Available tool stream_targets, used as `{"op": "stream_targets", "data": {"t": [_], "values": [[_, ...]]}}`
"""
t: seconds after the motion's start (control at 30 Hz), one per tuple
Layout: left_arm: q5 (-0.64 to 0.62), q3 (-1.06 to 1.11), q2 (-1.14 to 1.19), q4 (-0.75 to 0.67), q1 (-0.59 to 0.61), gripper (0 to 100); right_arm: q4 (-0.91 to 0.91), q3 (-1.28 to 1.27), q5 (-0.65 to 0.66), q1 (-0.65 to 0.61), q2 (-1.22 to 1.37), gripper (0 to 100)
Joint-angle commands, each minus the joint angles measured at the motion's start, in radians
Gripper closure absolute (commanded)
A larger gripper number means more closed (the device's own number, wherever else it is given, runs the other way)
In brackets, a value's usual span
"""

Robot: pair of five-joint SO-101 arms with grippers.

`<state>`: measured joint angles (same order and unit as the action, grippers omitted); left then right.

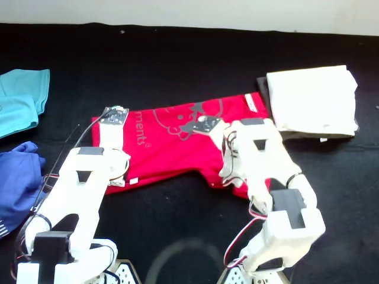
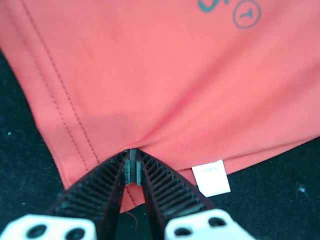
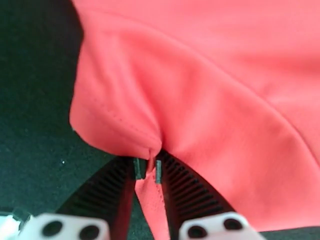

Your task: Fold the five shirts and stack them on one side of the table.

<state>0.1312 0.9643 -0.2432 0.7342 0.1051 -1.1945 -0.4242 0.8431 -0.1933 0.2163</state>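
While gripped, red shirt (image 1: 172, 148) crosswise, collar (image 1: 250, 103) right.

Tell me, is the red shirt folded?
Only in half: red shirt lies folded lengthwise, print up; left tool and right tool pinch its fabric.

red shirt (image 1: 172, 148) with a dark grey cartoon print and lettering, plus a white tag (image 2: 211, 177). white shirt (image 1: 311, 97) near the right edge of the black table (image 1: 177, 65); turquoise shirt (image 1: 21, 97) and dark blue shirt (image 1: 18, 177) at its left edge.
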Motion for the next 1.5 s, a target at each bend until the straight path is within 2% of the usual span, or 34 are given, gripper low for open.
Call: {"op": "stream_targets", "data": {"t": [0.0,0.23,0.6,0.73,0.9,1.07,1.2,1.27,1.47], "values": [[-0.002,0.001,0.001,-0.018,-0.005,99,-0.079,0.101,0.009,0.042,0.002,99.3],[-0.002,0.001,0.001,-0.018,-0.005,99,-0.127,0.303,0.005,0.041,0.005,99.3],[-0.002,0.001,0.001,-0.018,-0.005,99,-0.079,0.542,0.002,0.025,0.028,99.3],[-0.002,0.001,0.001,-0.018,-0.005,99,-0.022,0.636,-0.104,-0.007,0.136,99.0],[-0.002,0.001,0.001,-0.018,-0.005,99,-0.041,0.803,-0.118,-0.062,0.311,99.0],[-0.002,0.001,0.001,-0.018,-0.005,99,-0.041,1.003,-0.206,-0.071,0.447,98.8],[-0.002,0.001,0.001,-0.018,-0.005,99,-0.048,1.109,-0.215,-0.067,0.515,87.5],[-0.002,0.001,0.001,-0.018,-0.005,99,-0.07,1.148,-0.278,-0.065,0.526,82.7],[-0.002,0.001,0.001,-0.018,-0.005,99,-0.099,1.247,-0.425,-0.065,0.524,82.5]]}}
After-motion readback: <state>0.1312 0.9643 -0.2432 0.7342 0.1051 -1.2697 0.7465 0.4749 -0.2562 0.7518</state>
